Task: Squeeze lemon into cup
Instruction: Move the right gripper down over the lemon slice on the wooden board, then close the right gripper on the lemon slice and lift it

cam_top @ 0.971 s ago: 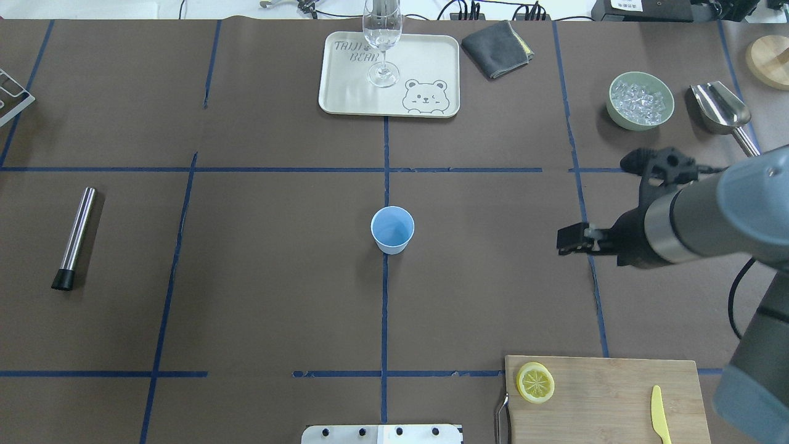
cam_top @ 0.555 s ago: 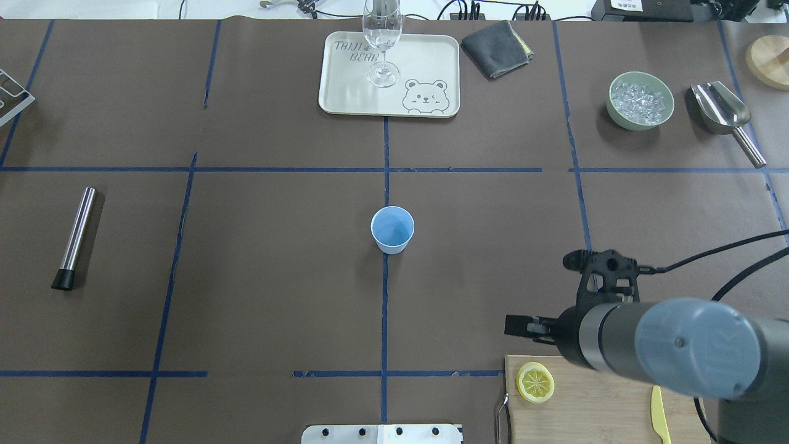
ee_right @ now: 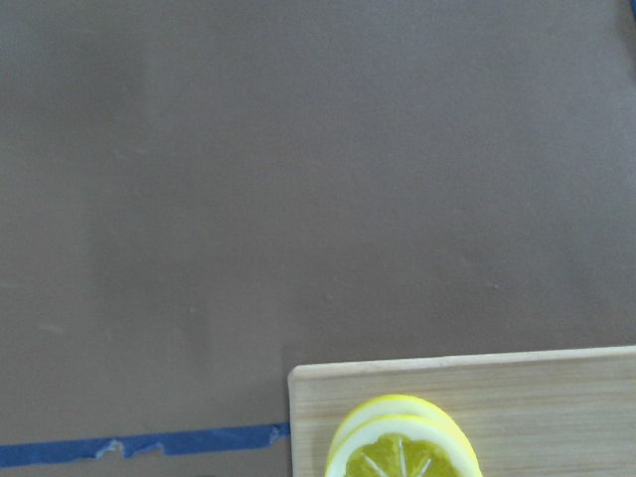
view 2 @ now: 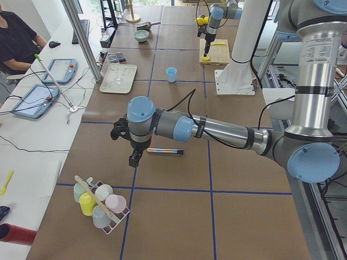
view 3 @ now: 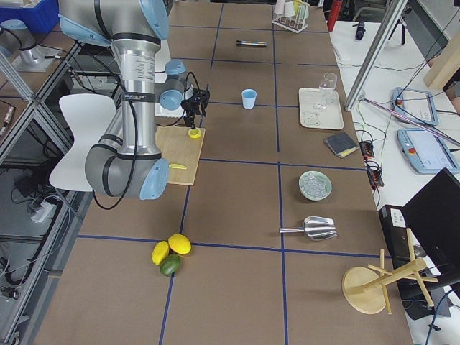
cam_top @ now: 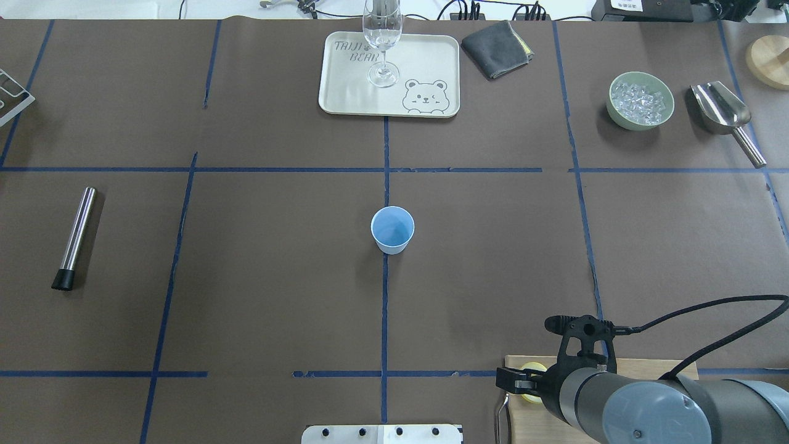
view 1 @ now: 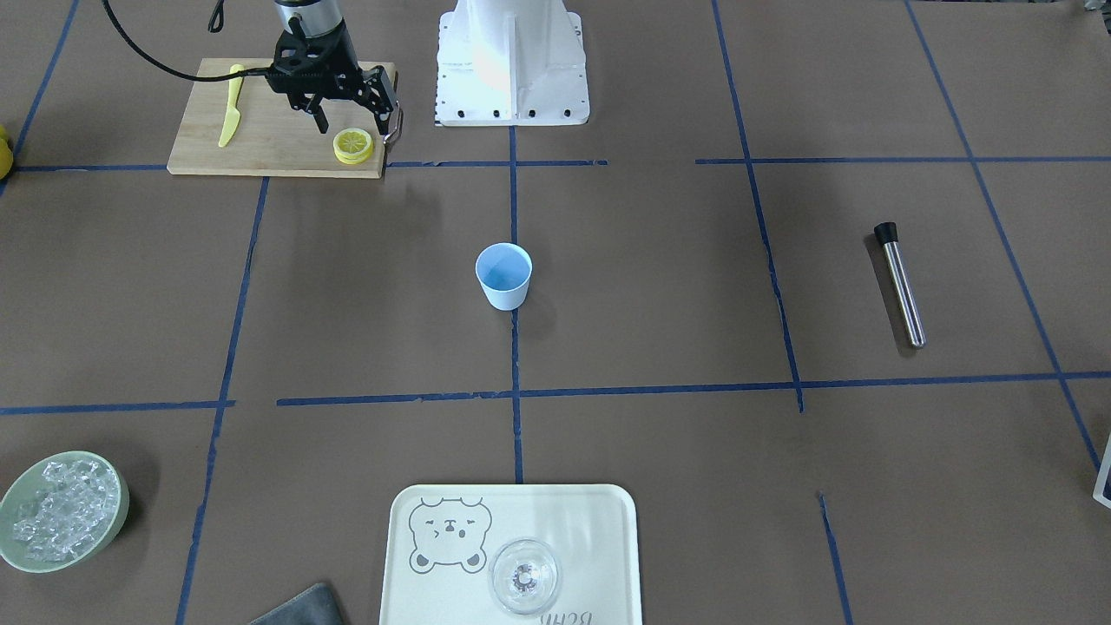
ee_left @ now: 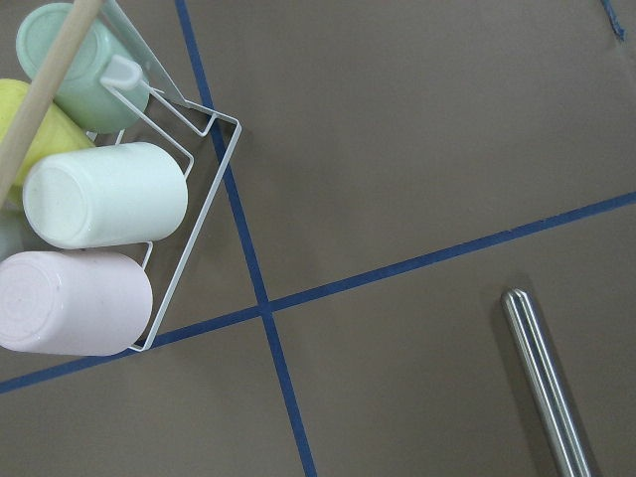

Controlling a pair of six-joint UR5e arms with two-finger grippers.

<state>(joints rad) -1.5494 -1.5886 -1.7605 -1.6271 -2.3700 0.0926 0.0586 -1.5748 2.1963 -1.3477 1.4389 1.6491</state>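
Two stacked lemon slices (view 1: pixel 353 146) lie on the corner of a wooden cutting board (view 1: pixel 260 143); they also show in the right wrist view (ee_right: pixel 402 442) and, mostly hidden by the gripper, in the overhead view (cam_top: pixel 529 369). My right gripper (view 1: pixel 351 121) is open and empty, hanging just above the slices, fingers to either side. The light-blue cup (cam_top: pixel 392 229) stands upright at the table's middle, far from both grippers. My left gripper (view 2: pixel 133 158) shows only in the left side view, above the table near a steel rod; I cannot tell if it is open.
A yellow knife (view 1: pixel 228 117) lies on the board. A glass (cam_top: pixel 382 43) stands on a bear tray (cam_top: pixel 345 86). A green bowl of ice (cam_top: pixel 640 100), a scoop (cam_top: pixel 721 111), a grey cloth (cam_top: pixel 496 48), the steel rod (cam_top: pixel 77 237) and a cup rack (ee_left: pixel 89 199) are around.
My right arm has swung from near the ice bowl back to the table's near edge, and its gripper now hangs over the lemon slices. The cup has not moved.
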